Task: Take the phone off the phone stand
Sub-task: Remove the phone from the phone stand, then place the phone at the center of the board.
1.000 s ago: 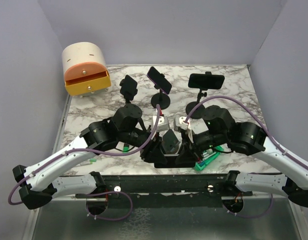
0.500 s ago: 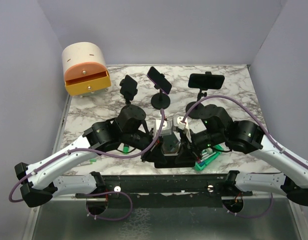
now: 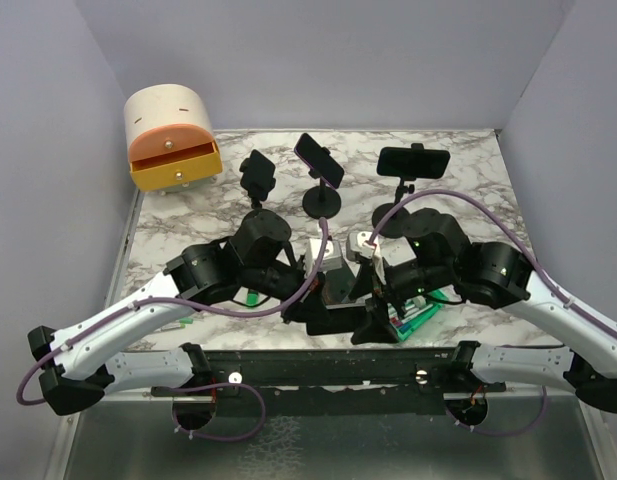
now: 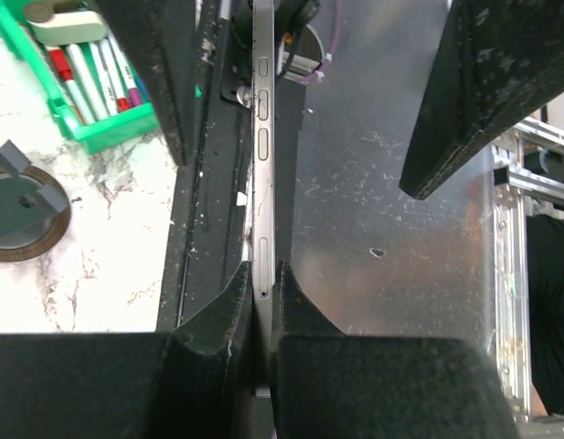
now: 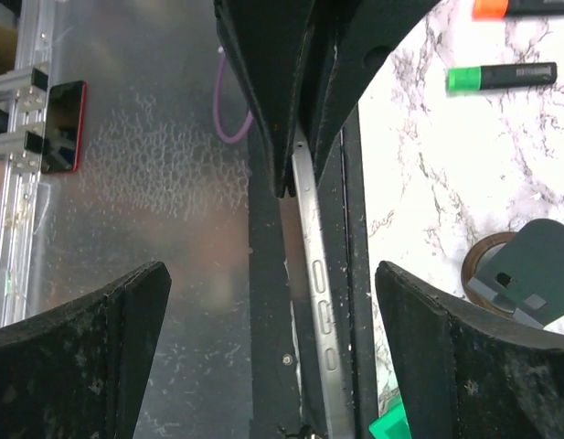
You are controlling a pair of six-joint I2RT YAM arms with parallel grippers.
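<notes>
The phone [image 4: 263, 137] is seen edge-on as a thin grey strip with side buttons. My left gripper [image 4: 261, 274] is shut on its lower end. In the right wrist view the same phone [image 5: 311, 265] runs between the wide-apart fingers of my open right gripper [image 5: 272, 274], which touch nothing. From above, both grippers meet over the table's near edge, the left gripper [image 3: 323, 295] holding the phone [image 3: 338, 285] and the right gripper [image 3: 376, 312] beside it. An empty grey phone stand [image 5: 528, 270] on a round base sits nearby on the marble.
Three stands holding phones line the back: left [image 3: 258, 175], middle [image 3: 320, 160], right [image 3: 413, 160]. A cream and orange drawer box [image 3: 173, 140] sits at the back left. A green tray of markers [image 4: 90, 82] and a loose green marker [image 5: 501, 75] lie near the black front rail [image 3: 308, 370].
My right gripper has opened and let go of the phone. My left gripper has closed onto the phone and now holds it alone.
</notes>
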